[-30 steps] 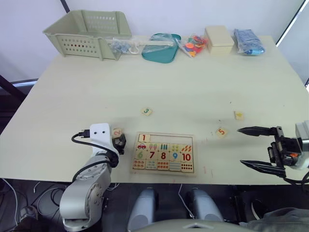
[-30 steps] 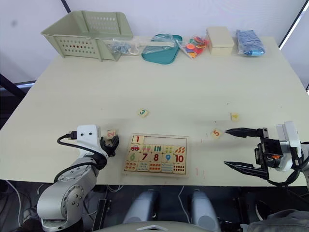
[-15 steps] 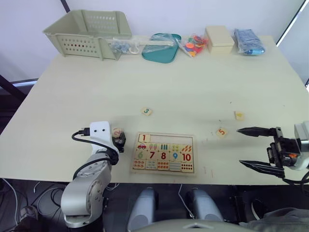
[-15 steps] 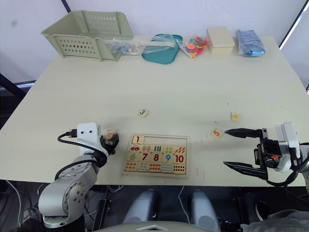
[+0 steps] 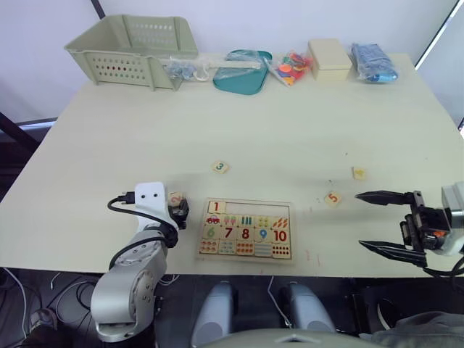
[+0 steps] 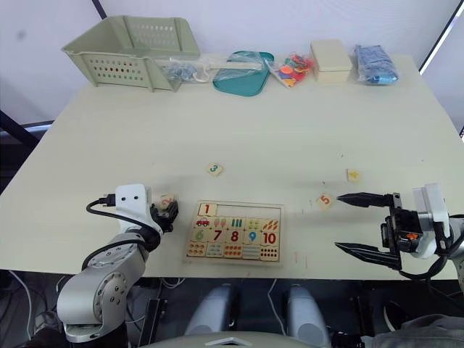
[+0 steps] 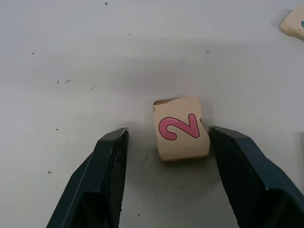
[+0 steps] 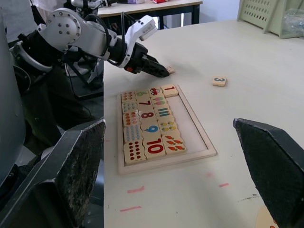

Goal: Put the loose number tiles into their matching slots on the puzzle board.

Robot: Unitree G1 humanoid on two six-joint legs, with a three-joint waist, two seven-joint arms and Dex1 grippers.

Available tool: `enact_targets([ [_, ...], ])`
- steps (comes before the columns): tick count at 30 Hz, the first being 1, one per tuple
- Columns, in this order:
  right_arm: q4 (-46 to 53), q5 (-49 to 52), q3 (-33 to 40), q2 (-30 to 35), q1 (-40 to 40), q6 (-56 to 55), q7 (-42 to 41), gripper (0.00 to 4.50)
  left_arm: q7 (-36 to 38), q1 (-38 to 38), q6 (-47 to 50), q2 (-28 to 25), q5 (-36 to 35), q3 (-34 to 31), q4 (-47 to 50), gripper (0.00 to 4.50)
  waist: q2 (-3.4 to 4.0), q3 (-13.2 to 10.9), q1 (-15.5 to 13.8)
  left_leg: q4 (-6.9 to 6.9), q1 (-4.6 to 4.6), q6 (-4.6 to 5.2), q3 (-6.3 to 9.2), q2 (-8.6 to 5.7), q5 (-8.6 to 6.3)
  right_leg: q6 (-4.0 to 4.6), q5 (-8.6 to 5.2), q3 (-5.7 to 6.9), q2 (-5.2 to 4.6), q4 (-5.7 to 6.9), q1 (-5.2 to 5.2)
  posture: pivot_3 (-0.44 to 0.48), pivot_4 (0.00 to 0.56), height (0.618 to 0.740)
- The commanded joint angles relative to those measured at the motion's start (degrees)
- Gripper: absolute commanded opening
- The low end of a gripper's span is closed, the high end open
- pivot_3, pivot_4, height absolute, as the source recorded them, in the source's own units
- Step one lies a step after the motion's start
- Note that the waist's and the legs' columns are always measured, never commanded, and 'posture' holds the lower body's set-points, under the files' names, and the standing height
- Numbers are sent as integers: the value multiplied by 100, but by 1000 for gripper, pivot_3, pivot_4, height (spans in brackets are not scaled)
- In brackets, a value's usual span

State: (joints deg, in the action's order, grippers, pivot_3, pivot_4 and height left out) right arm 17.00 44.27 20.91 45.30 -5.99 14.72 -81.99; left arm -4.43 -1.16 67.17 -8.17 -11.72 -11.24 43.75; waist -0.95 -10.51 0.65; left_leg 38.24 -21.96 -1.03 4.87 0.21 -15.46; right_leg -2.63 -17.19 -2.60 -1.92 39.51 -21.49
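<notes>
- Our left gripper (image 7: 164, 156) is spread open around the small pale wooden tile with pink digit 2 (image 7: 181, 128), near the pale worktop's (image 5: 290, 123) front edge, beside the flat rectangular wooden puzzle board (image 5: 246, 230).
- Our right gripper (image 5: 380, 220) gapes empty at the front right corner, near the tile with digit 5 (image 5: 333, 198).
- White walls lie beyond the far edge.

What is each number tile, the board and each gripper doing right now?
Tile 1: in its slot on the board.
Tile 2: flat on the table, between the left gripper's fingers, not gripped.
Tile 3: loose on the table.
Tile 5: loose on the table.
Board: top row bare except tile 1.
Left gripper: open.
Right gripper: open, holding nothing.
</notes>
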Motion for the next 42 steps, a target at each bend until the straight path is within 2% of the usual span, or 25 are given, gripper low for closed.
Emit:
enact_targets([
  [1, 112, 49, 41, -2, 14, -86, -5, 4500, 26, -24, 30, 11, 44, -76, 172, 1193, 0, 0, 0, 0, 0, 0, 0, 0, 0, 0, 0, 0, 0, 0, 0, 0, 150, 740],
  [2, 111, 47, 41, -2, 15, -86, -4, 4500, 36, -23, 29, 15, 53, -79, 169, 935, 0, 0, 0, 0, 0, 0, 0, 0, 0, 0, 0, 1, 0, 0, 0, 0, 150, 740],
  [12, 92, 38, 35, -23, 68, -86, 16, 4500, 225, 40, -189, -77, 11, -167, 290, 938, -1, 0, -1, 0, -1, 0, 0, 0, 0, 0, 0, 1, 0, 0, 0, 0, 150, 740],
  [17, 103, 36, 14, -65, 64, -93, 40, 4500, 974, 62, -330, -920, -164, -340, 325, 938, -2, -2, 1, -4, -1, 0, 1, 1, 0, 0, 0, 5, 1, -2, 0, 0, 150, 740],
  [24, 266, 16, 27, -202, -109, -187, 96, 4500, 2974, 271, -817, -2355, -1196, -657, -191, 938, 1, -2, -4, -6, -4, -1, 4, 7, 0, 1, 0, 7, -3, -12, -1, 0, 150, 740],
  [28, 326, 35, 136, -179, -273, -263, 63, 4500, 4167, 484, -1261, -3223, -1653, -604, -615, 938, 5, -2, 1, -18, -13, -1, 6, 11, 0, 1, 0, 16, -2, -43, -1, 0, 150, 740],
  [31, 317, -8, 162, -193, -290, -345, 124, 4500, 5209, 948, -1629, -4008, -1854, -335, -1119, 938, 4, -3, 4, -36, -15, 0, 8, 13, 0, -2, 3, 12, -4, -64, -2, 0, 150, 740],
  [33, 323, -25, 156, -211, -301, -381, 163, 4500, 5657, 1230, -1750, -4385, -1936, -114, -1360, 938, 6, -4, -3, -43, -16, -1, 6, 10, 0, -1, 2, 21, -1, -64, -3, 0, 150, 740],
  [38, 485, -16, 129, -253, -403, -391, 277, 4500, 6611, 2026, -1855, -5132, -2029, 557, -1749, 938, 8, -5, 10, -58, -15, 0, 1, 9, 0, -1, 2, 17, -2, -68, -4, 0, 150, 740],
  [42, 535, -32, 180, -278, -474, -454, 345, 4500, 7049, 2844, -1606, -5465, -2078, 1167, -1835, 938, 8, -6, 13, -69, -15, 0, -1, 6, 0, -1, 2, 18, 0, -71, -7, 0, 150, 740],
])
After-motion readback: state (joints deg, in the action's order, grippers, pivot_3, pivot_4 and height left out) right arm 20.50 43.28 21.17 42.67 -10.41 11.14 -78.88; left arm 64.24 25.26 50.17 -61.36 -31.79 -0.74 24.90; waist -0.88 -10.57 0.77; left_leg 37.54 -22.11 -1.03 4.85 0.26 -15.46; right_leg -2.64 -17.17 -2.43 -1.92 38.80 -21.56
